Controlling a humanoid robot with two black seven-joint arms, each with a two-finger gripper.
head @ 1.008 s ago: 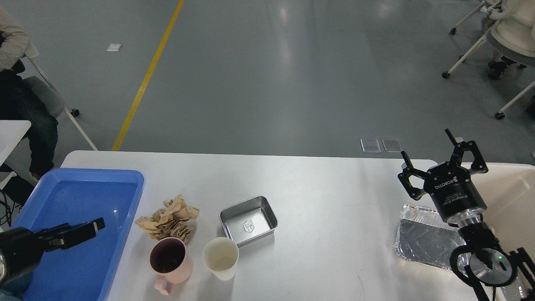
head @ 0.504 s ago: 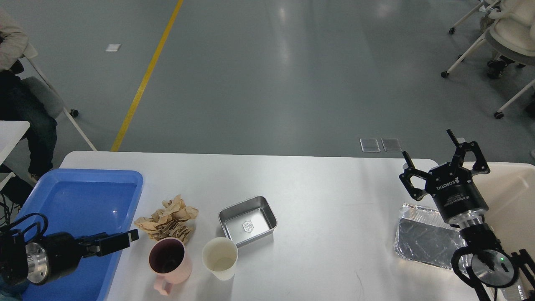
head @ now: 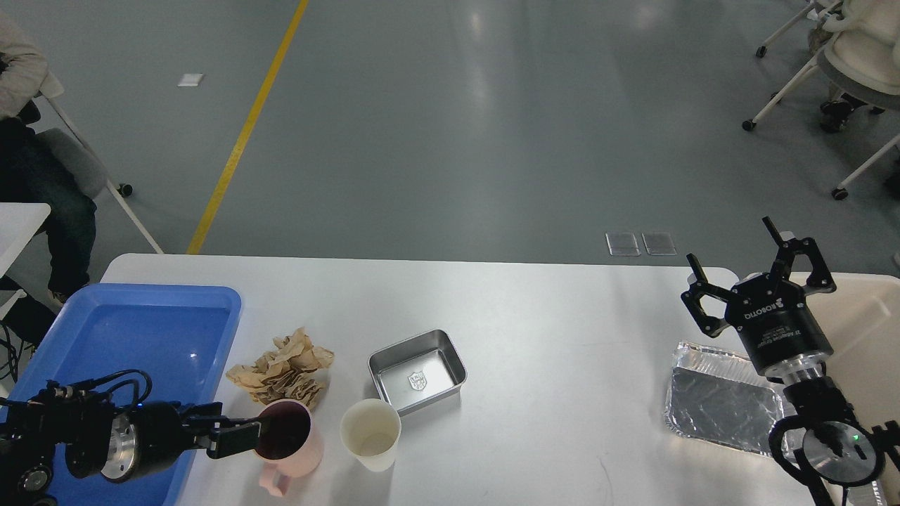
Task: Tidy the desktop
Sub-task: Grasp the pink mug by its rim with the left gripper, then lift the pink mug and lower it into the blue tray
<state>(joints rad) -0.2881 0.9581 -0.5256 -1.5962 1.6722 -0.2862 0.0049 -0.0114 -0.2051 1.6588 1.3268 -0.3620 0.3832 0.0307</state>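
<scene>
Left pincer (head: 235, 437): low at the near left, pointing right, its tip at the left rim of the pink mug (head: 287, 444). Seen side-on and dark; the two fingers cannot be told apart, so whether it is open or closed cannot be told, nor whether it touches the mug.

Pink mug: upright, dark inside, handle toward the near edge. Just right of it, a cream paper cup (head: 371, 433), upright and apart from the mug.

Crumpled brown paper (head: 284, 368): lying just behind the mug.

Steel tray (head: 418, 370): small, shallow, rectangular, a shield emblem on its floor; behind and right of the paper cup.

Blue plastic tray (head: 223, 330): at the left end, partly under the left arm.

Right pincer (head: 754, 273): raised at the far right, fingers spread wide, holding nothing.

Foil tray (head: 717, 404): flat, crinkled rim, lying below and in front of the right pincer.

Cream bin (head: 868, 330): beyond the right end, behind the right arm.

Worktop (head: 562, 337): white, rounded corners; spreads beneath both pincers and carries every item above except the bin. Its middle stretch lies between the two pincers.
</scene>
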